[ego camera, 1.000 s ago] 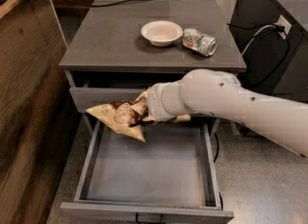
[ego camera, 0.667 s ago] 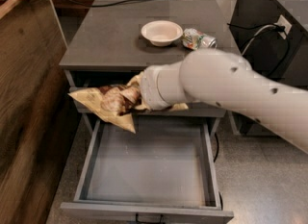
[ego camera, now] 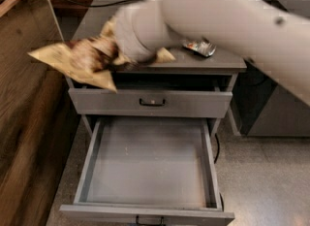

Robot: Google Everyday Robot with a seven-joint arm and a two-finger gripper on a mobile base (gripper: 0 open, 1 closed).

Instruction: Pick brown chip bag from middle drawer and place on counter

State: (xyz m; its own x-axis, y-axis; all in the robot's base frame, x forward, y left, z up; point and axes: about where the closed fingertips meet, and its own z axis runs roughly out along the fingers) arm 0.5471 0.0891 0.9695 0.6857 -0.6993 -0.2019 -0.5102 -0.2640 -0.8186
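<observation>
The brown chip bag [ego camera: 80, 61], dark brown with tan-yellow ends, hangs in the air at the counter's left front corner, above counter [ego camera: 213, 62] level. My gripper [ego camera: 114, 55] is shut on the bag's right end; the white arm fills the upper right and hides most of the counter top. The middle drawer [ego camera: 150, 159] stands pulled out below, its grey floor bare, its black handle [ego camera: 147, 221] at the bottom edge.
A silver-green drink can [ego camera: 199, 46] lies on the counter under the arm. The top drawer [ego camera: 150, 103] is partly open. A brown wooden panel [ego camera: 24, 113] runs along the left. A dark cabinet stands right of the counter.
The gripper has lifted the bag from drawer height up above counter level and to the left. The arm now covers the white bowl.
</observation>
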